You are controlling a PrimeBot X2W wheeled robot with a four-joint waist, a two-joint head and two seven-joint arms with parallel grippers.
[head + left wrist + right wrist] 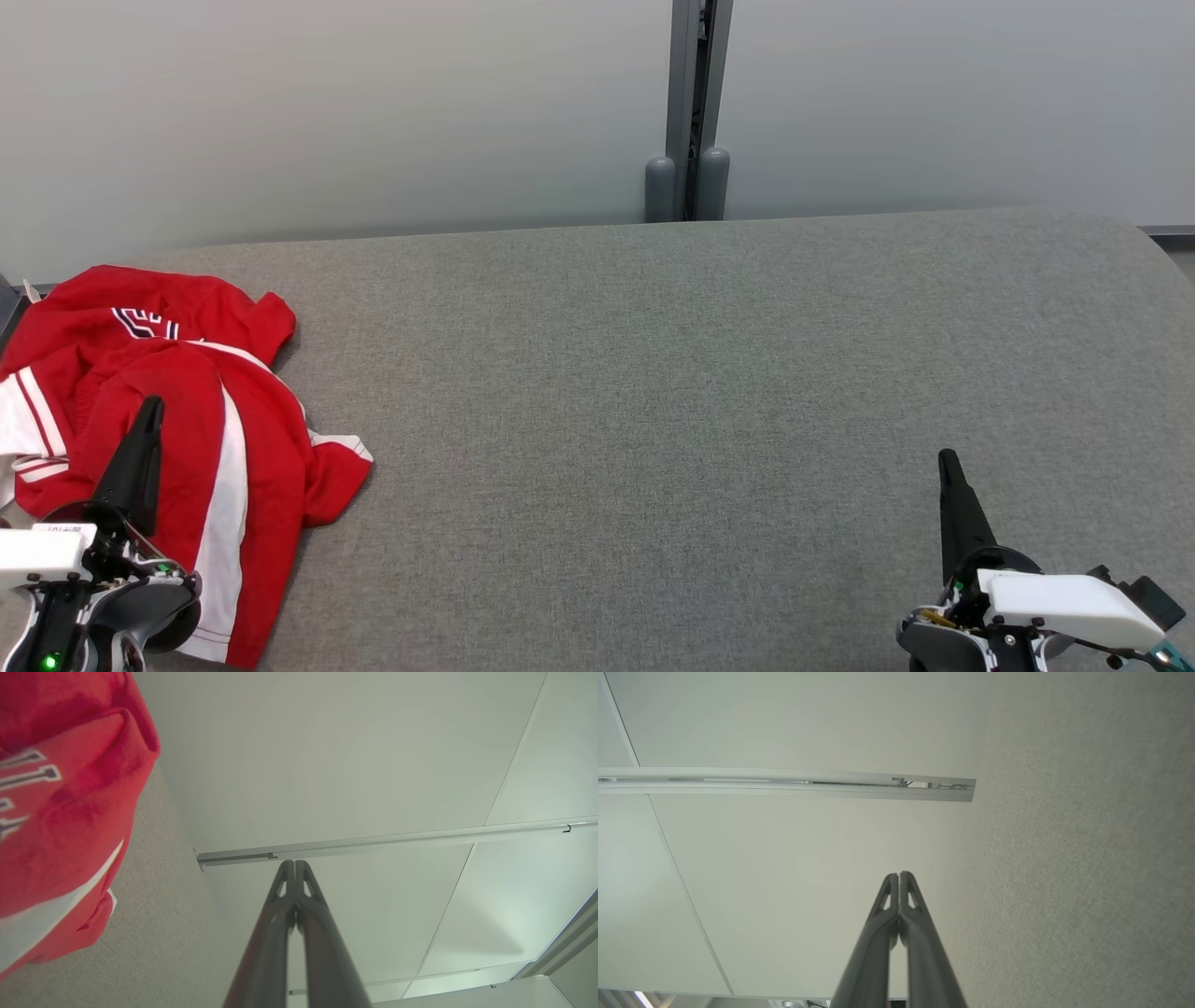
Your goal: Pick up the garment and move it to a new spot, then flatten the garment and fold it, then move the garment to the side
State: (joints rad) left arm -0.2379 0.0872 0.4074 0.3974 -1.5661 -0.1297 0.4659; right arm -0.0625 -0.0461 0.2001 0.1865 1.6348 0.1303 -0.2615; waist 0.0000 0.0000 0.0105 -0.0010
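A crumpled red garment (201, 411) with white stripes and dark lettering lies bunched at the left end of the grey table (653, 392). My left gripper (151, 405) hovers over it at the lower left, fingers pressed together with nothing between them. The left wrist view has the garment (60, 812) along its left side, beside the shut left gripper (295, 862). My right gripper (948, 457) stands shut at the lower right over bare table, far from the garment. In the right wrist view the right gripper (899, 874) has its tips touching.
A pale wall runs behind the table, with a grey vertical post (695, 103) at its middle. The table's right end is rounded (1144, 243). A wide stretch of grey cloth surface lies between the two grippers.
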